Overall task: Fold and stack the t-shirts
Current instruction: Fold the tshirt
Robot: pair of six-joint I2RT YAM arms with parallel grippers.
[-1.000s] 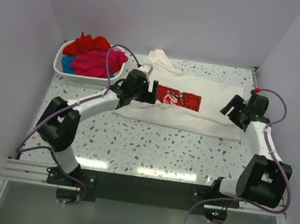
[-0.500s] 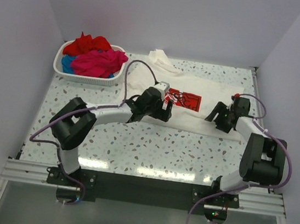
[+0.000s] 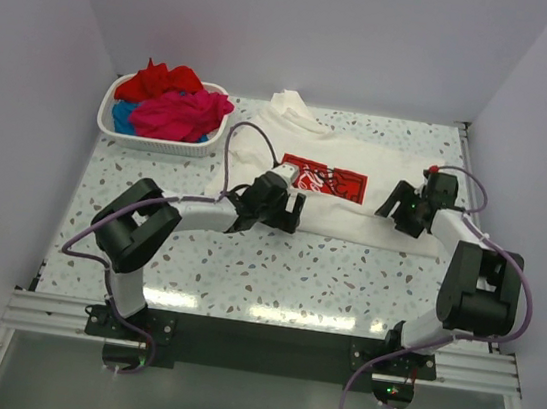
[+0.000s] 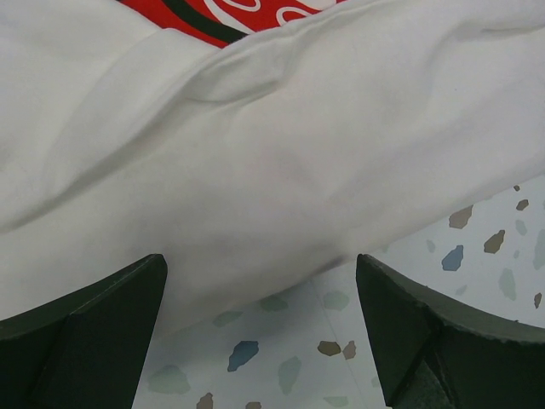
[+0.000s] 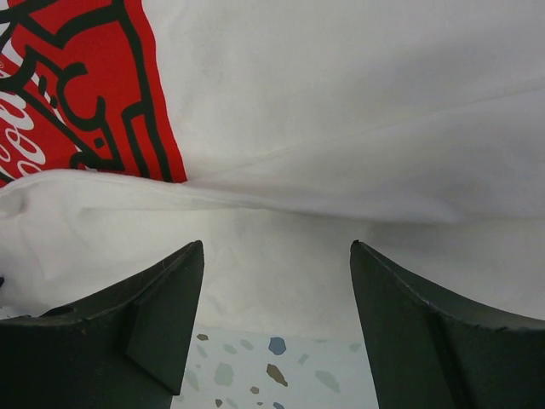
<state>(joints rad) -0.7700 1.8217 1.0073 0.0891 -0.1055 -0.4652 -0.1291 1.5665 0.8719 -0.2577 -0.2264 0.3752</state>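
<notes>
A white t-shirt (image 3: 378,178) with a red Coca-Cola print (image 3: 323,179) lies spread on the speckled table. My left gripper (image 3: 288,209) sits low at the shirt's near edge, just below the print. In the left wrist view it (image 4: 260,260) is open, with the white hem (image 4: 281,187) and bare table between its fingers (image 4: 85,341). My right gripper (image 3: 400,209) is at the shirt's near right part. It (image 5: 277,245) is open too, straddling a white fold (image 5: 281,281) beside the print (image 5: 94,111). Red (image 3: 164,79), magenta (image 3: 180,114) and blue (image 3: 122,116) t-shirts lie heaped in the basket.
The white slatted basket (image 3: 151,140) stands at the back left. A bunched white part of the shirt (image 3: 291,106) lies at the back near the wall. Walls close in the table on the left, right and back. Bare speckled table (image 3: 276,265) lies between the shirt and the arm bases.
My left gripper moved from the shirt's left side, right and nearer, to the near hem below the print. The right gripper swung left onto the shirt's near right part.
</notes>
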